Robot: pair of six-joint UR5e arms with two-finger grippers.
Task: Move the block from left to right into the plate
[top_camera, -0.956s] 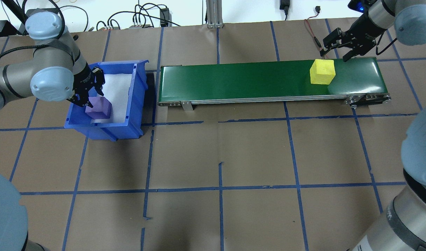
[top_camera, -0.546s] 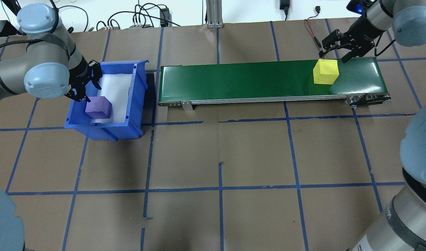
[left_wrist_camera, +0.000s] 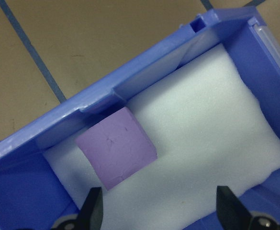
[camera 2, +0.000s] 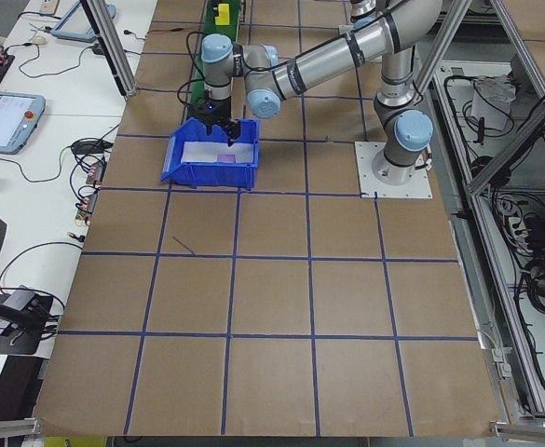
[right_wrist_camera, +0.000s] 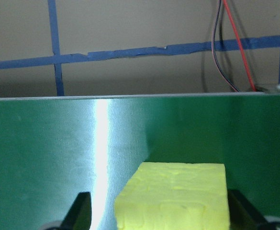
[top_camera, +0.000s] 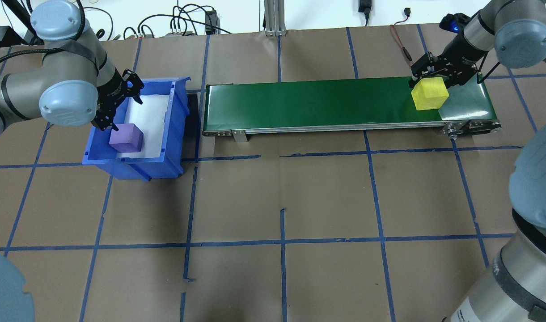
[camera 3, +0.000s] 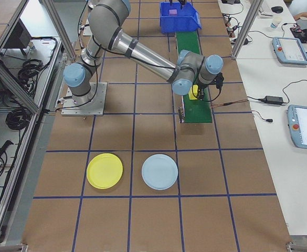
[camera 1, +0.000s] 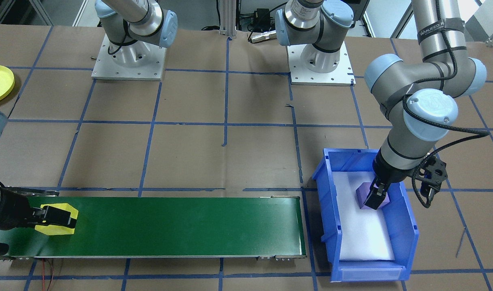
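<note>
Yellow block [top_camera: 429, 93] at the conveyor belt's [top_camera: 308, 103] right end, squarely between the spread, not yet closed fingers of the right end effector [top_camera: 439, 74]; left end effector [top_camera: 119, 105] open, empty, just beside the purple block [top_camera: 126, 138]; yellow plate [camera 3: 105, 170] well apart, on the bench.

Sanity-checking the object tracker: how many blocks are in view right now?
2. A yellow block sits on the green conveyor at its right end, between the right gripper fingers. A purple block lies in the blue bin, below the left gripper. No others visible.
</note>
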